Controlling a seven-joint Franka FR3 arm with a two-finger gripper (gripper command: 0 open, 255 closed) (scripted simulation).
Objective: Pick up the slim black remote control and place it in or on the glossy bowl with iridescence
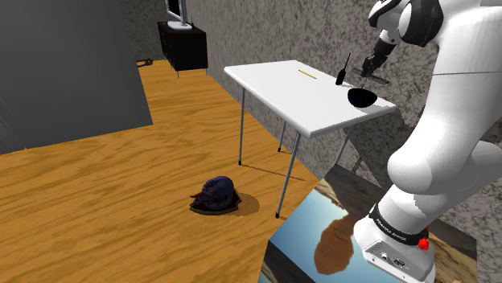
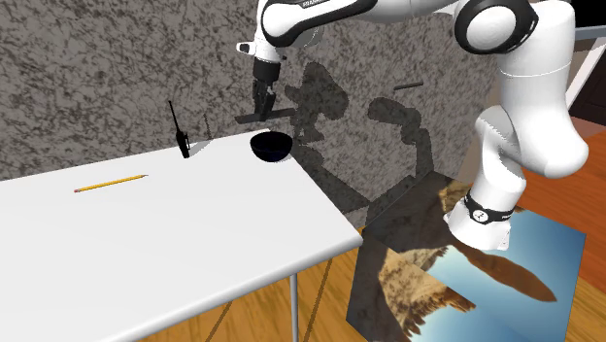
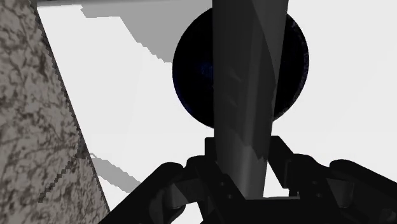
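Note:
My gripper point(image 2: 262, 100) is shut on the slim dark remote point(image 2: 256, 118), which hangs level just above the bowl point(image 2: 272, 146). The bowl is black and glossy and stands near the table's far corner by the wall. In the wrist view the remote point(image 3: 248, 89) runs out as a long grey-black slab from between the fingers point(image 3: 216, 156), across the round dark bowl point(image 3: 191, 70) below it. From the shoulder view the gripper point(image 1: 371, 69) hovers over the bowl point(image 1: 362, 98) with the remote point(image 1: 375, 79) under it.
A yellow pencil point(image 2: 110, 182) and an upright black handset with an antenna point(image 2: 182, 141) lie on the white table point(image 2: 194, 243). The rough stone wall point(image 2: 97, 78) is close behind. A dark cap point(image 1: 216, 195) lies on the wooden floor.

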